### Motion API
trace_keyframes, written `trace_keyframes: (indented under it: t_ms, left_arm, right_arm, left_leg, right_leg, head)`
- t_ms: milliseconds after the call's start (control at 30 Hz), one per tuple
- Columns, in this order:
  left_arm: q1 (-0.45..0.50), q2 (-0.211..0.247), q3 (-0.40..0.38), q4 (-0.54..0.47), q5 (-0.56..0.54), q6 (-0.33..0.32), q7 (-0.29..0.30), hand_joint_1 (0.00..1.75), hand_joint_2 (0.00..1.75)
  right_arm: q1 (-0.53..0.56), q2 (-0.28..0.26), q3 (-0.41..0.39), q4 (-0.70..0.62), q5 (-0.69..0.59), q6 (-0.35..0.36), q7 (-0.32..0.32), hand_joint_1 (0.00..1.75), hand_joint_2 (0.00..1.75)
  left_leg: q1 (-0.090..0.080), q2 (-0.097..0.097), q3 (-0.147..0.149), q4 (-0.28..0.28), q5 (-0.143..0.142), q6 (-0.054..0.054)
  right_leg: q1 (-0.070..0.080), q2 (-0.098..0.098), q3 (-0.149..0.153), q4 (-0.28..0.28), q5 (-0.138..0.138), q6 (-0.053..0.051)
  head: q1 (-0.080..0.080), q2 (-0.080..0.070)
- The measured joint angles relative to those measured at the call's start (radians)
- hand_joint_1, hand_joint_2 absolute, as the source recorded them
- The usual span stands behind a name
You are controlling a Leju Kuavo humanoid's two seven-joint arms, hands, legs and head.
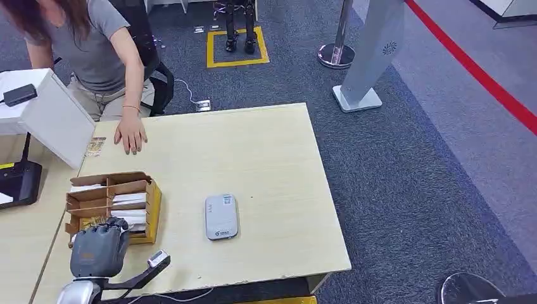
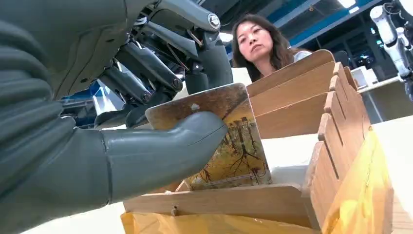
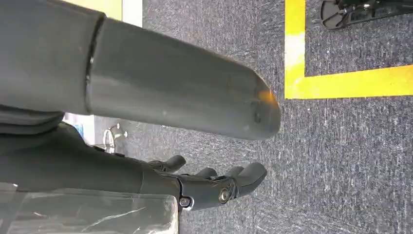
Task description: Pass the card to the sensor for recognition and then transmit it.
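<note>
A wooden card holder [image 1: 111, 197] with several slots stands on the table's front left. My left hand [image 1: 98, 248] sits over its near end. In the left wrist view my left hand [image 2: 122, 131] pinches a card [image 2: 234, 146] printed with autumn trees between thumb and fingers, and the card's lower edge is still down inside the holder [image 2: 311, 112]. The sensor [image 1: 221, 216], a flat grey-white pad, lies on the table to the right of the holder. My right hand [image 3: 214, 187] hangs over the carpet, fingers apart, holding nothing.
A person sits at the table's far left with one hand [image 1: 131, 135] flat on the top, next to a loose card [image 1: 95, 147]. A white box [image 1: 57, 117] and a black stand [image 1: 19, 183] are on the left. A small cabled device [image 1: 157, 258] is mounted on my left wrist.
</note>
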Motion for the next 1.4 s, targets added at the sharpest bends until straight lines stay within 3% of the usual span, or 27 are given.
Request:
trace_keyframes:
  t_ms: [267,533,667,867,1000,1167,1267,1400]
  left_arm:
    - [-0.045,0.004,0.000,-0.024,0.029,0.001,-0.026,1.75,1.75]
    - [-0.164,0.061,-0.005,-0.253,0.067,0.114,-0.102,1.75,1.75]
    - [-0.192,0.074,-0.005,-0.332,0.061,0.122,-0.107,1.75,1.75]
    - [-0.204,0.082,-0.006,-0.364,0.043,0.181,-0.113,1.75,1.75]
    - [-0.269,0.085,-0.003,-0.357,0.090,0.180,-0.113,1.75,1.75]
    - [-0.450,0.125,0.071,-0.151,0.086,0.165,-0.142,1.75,1.75]
    - [-0.589,0.152,0.078,0.079,0.051,0.179,-0.188,1.75,1.75]
    - [-0.725,0.147,0.065,0.340,0.009,0.230,-0.215,1.75,1.75]
  right_arm:
    - [0.000,0.000,0.000,0.000,0.000,0.002,0.002,0.00,0.00]
    - [-0.001,0.003,0.000,0.000,-0.001,0.002,-0.021,0.00,0.00]
    - [-0.002,0.005,0.000,0.000,-0.001,0.002,-0.024,0.00,0.00]
    - [-0.002,0.008,0.000,0.000,0.005,0.004,-0.025,0.00,0.00]
    - [-0.005,0.011,0.006,0.000,0.028,0.015,-0.026,0.00,0.00]
    - [-0.027,0.015,0.040,0.001,0.083,0.038,0.003,0.00,0.00]
    - [-0.045,0.016,0.065,0.001,0.103,0.047,0.019,0.00,0.00]
    - [-0.062,0.016,0.091,0.001,0.113,0.053,0.021,0.00,0.00]
  left_leg:
    - [0.000,0.000,0.000,0.000,0.000,0.000]
    - [0.000,0.000,0.000,0.000,0.001,0.000]
    - [0.000,0.000,0.000,0.000,0.001,0.000]
    - [0.000,0.000,0.000,0.000,0.001,0.000]
    - [0.000,0.000,0.000,0.000,0.001,0.000]
    - [0.001,0.001,0.000,0.000,0.005,-0.003]
    - [0.001,0.000,-0.001,0.000,0.007,-0.003]
    - [0.001,0.001,-0.002,0.000,0.008,-0.004]
  right_leg:
    - [0.000,0.000,0.000,0.000,0.000,0.000]
    - [0.000,0.000,0.000,0.000,0.001,-0.001]
    - [0.000,0.000,0.000,0.000,0.001,-0.001]
    - [0.000,0.000,0.000,0.000,0.001,-0.001]
    - [0.000,0.000,0.000,0.000,0.001,-0.001]
    - [0.000,0.001,-0.002,0.001,0.005,-0.002]
    - [0.001,0.000,-0.004,0.002,0.007,-0.004]
    - [0.001,0.002,-0.005,0.003,0.008,-0.003]
  head:
    - [0.000,0.000]
    - [0.000,0.000]
    - [0.000,0.000]
    - [0.000,0.000]
    - [0.000,0.000]
    - [-0.001,0.000]
    - [0.000,0.000]
    - [-0.002,0.000]
